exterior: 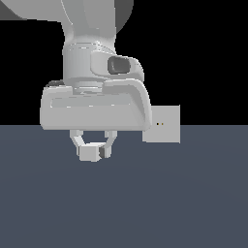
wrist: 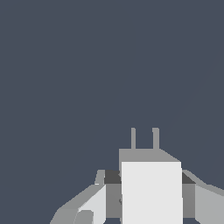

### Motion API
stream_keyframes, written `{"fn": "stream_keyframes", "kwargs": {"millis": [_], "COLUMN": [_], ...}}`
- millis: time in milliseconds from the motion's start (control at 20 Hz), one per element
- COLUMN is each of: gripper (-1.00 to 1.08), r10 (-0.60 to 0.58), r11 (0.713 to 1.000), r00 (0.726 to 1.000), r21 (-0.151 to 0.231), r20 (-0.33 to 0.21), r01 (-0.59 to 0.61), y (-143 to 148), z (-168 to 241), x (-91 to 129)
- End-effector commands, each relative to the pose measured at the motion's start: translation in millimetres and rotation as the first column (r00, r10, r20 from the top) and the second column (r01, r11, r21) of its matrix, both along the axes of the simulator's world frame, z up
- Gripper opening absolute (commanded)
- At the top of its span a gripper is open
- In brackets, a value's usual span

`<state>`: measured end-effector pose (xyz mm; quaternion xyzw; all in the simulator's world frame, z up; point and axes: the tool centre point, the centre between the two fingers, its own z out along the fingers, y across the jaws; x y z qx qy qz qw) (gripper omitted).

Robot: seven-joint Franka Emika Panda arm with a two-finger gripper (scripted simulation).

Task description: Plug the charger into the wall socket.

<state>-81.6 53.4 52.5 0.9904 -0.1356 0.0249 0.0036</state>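
The charger (exterior: 89, 154) is a small white block held between my gripper's (exterior: 92, 150) two fingers, so the gripper is shut on it. In the wrist view the charger (wrist: 151, 192) fills the space between the fingers (wrist: 94, 203), and its two short grey prongs (wrist: 144, 138) point away from the camera over the floor. The wall socket (exterior: 166, 125) is a flat light-grey upright panel with two tiny dark holes, standing to the exterior view's right of the gripper. The hand hides the socket's near edge. The socket is out of the wrist view.
A plain dark grey-blue floor (exterior: 145, 203) spreads under everything. The arm's white hand body (exterior: 94, 109) takes up the upper middle of the exterior view. Black background lies behind.
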Motion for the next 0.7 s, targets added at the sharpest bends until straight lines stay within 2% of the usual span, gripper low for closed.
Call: {"fn": "stream_keyframes", "kwargs": {"millis": [0,350,650], "gripper": [-1.0,-1.0,-1.0], "r10": [0.012,0.04,0.056], "r11": [1.0,0.999,0.998], "r00": [1.0,0.999,0.998], "r21": [0.0,0.001,0.001], "r20": [0.0,0.0,0.0], "r01": [-0.012,-0.04,-0.056], "y": [-25.3,-87.0,-122.0], "z": [8.7,29.7,41.8], "x": [7.2,28.1,42.2]}}
